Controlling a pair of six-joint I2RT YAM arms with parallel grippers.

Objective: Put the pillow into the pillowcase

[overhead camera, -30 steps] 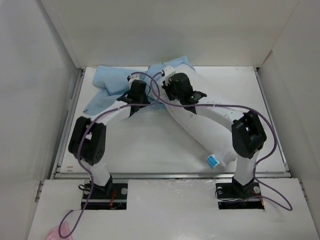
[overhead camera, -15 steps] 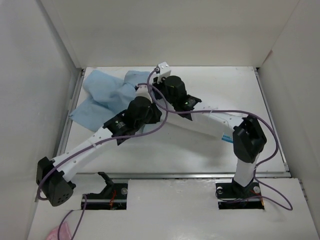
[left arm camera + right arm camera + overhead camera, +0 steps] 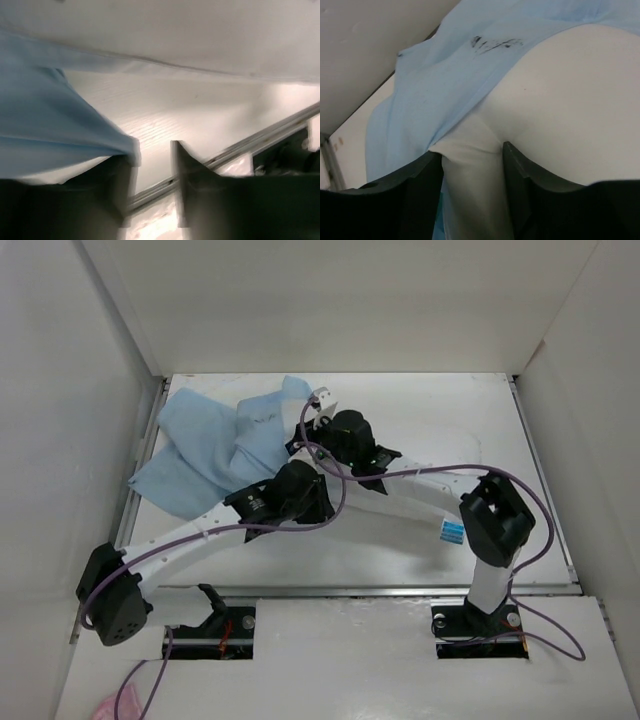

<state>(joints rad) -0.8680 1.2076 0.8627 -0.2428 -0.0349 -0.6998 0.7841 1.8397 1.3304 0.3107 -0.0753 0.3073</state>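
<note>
Left arm [image 3: 190, 540] has dropped and stretched right out since a second ago. Its elbow now sits low at the near left corner, where before it was folded up over the tabletop [image 3: 450, 410]. The pillowcase [image 3: 205, 445] has come with it, dragged out of its bunch at the far edge and fanned wider across the far left. The pillow [image 3: 570, 100] has swung too: its blue-and-white tag [image 3: 452, 531] sits further from the near edge and nearer the right arm [image 3: 495, 520] than it did.

From above, both arms meet near the middle of the tabletop, the left one crossing in front of the right, purple cables looping over them. The pale blue cloth lies in rumpled folds to their left.

On the left wrist view, blurred as it is, the left end effector [image 3: 155, 155] has its fingers [image 3: 120, 190] a little apart. I see bare tabletop and the metal rail through the gap, and a corner of blue cloth lies against one fingertip, not between the two.

On the right wrist view, the right end effector [image 3: 471, 150] is spread. A ridge of white pillow fabric fills the space between its fingers [image 3: 420, 195] and touches both. The pillowcase hem lies draped over the far end of the pillow, dark printed marks on it, with most of the pillow bare on this side.
</note>
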